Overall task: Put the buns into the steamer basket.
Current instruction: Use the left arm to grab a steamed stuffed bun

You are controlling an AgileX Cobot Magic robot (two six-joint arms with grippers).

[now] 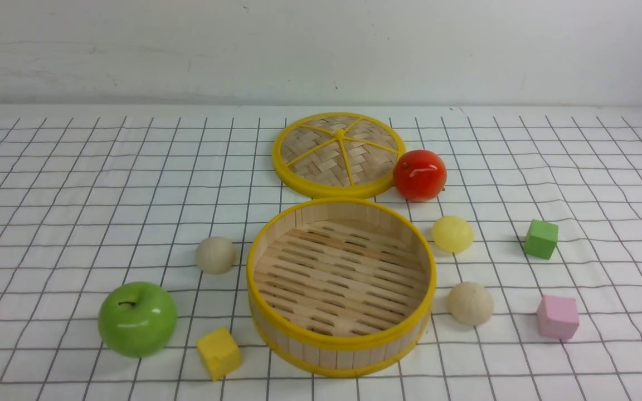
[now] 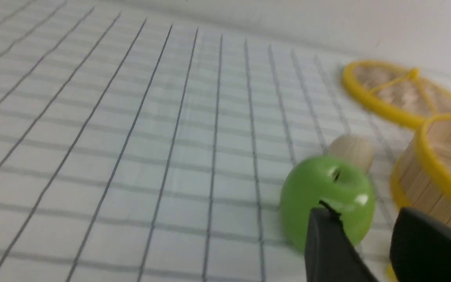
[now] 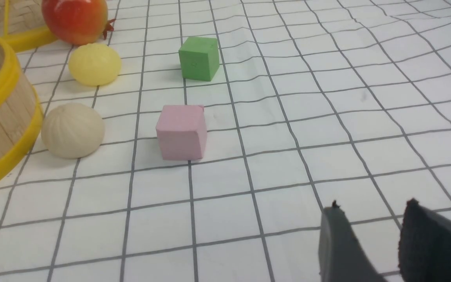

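My left pincer (image 2: 364, 211): spread, holding nothing; apple (image 2: 327, 188) just ahead.
My right pincer (image 3: 372, 203): spread; two buns (image 3: 73, 130) well ahead.

matte black tapered fingers (image 2: 327, 250)

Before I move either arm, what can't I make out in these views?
Front view: both arms lie outside the frame.
Left wrist view: blurred; the green apple hides part of the left bun; the edge cuts off the steamer basket.
Right wrist view: the edge cuts off the basket's floor; left bun out of view.
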